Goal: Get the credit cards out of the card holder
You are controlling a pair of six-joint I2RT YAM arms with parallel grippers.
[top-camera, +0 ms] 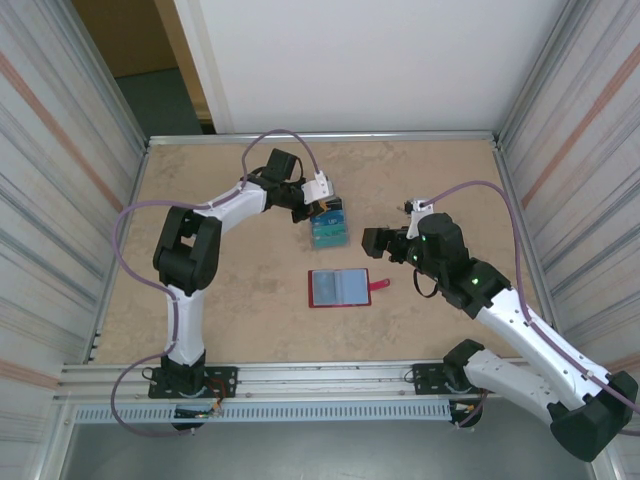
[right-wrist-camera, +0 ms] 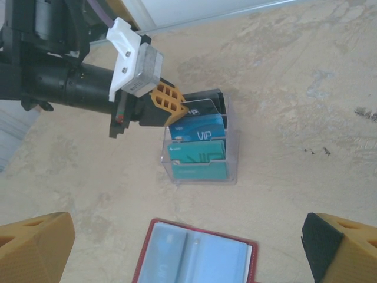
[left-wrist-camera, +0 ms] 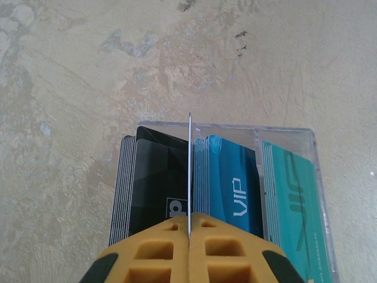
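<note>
Many credit cards (left-wrist-camera: 235,188) are sitting boxed; left gripper (left-wrist-camera: 189,219) is pinching another, right gripper (right-wrist-camera: 188,247) waiting wide beside the box.

One red card holder (top-camera: 340,287), one clear box (right-wrist-camera: 231,147), three stacks of credit cards (left-wrist-camera: 235,188), one lone card (left-wrist-camera: 189,165)

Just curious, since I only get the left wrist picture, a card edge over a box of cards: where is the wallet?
Observer: The wallet lies open on the table, apart from the box, on the robot's side of it.
Visitor: And the other arm?
Observer: The right gripper hangs open and empty, right of the box.
Visitor: What colour is the wallet?
Observer: Red, with its tab pointing right.
</note>
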